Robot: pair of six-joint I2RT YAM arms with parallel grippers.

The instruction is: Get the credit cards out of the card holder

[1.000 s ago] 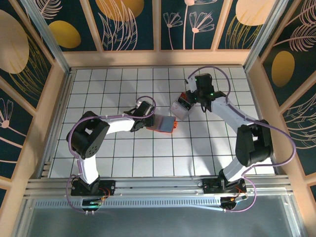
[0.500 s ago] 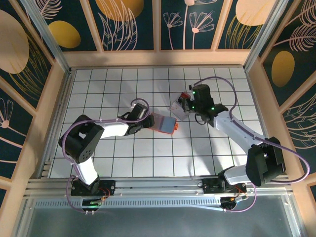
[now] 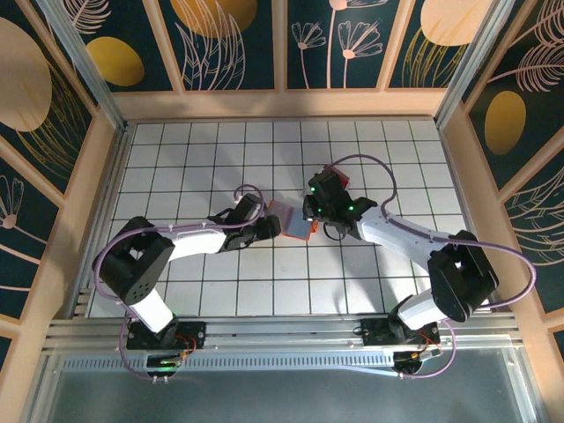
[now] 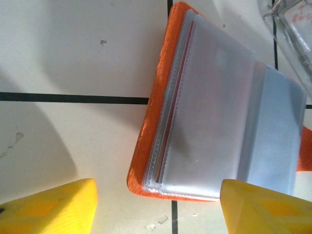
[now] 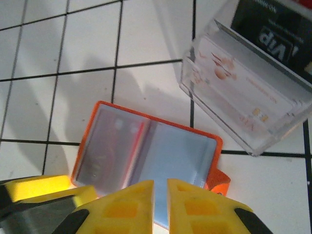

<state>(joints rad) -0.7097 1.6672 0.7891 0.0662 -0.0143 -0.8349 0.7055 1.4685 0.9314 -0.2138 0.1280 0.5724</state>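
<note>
Left end effector: jaws wide apart and clamping nothing. One finger is out over the bare worktop and the other sits at the holder's near corner, so it looks placed to pin or steady the holder, not to lift it.
Card holder: lies folded open on the worktop, blue-grey inside up. It is straight ahead of the left end effector and just beyond the tips of the right one, so it sits between the two.
Clear sleeve: faces up with a thin red edge under it (probably a card, though I cannot be sure).
Right end effector: fingers drawn almost together with only a thin slit between them. The tips are well above the holder's blue-grey half, to the right of the fold. They do not pinch a sleeve or card edge yet.
Clear box: beyond the right end effector and off to its right, just beside the holder's far corner (a likely drop spot, in my judgement).
Step in hand: judged to be moving into place to brace the holder and work at a pocket with the narrow tips.
Risk: the light holder may slide or fold shut if it is pulled without being pinned.
</note>
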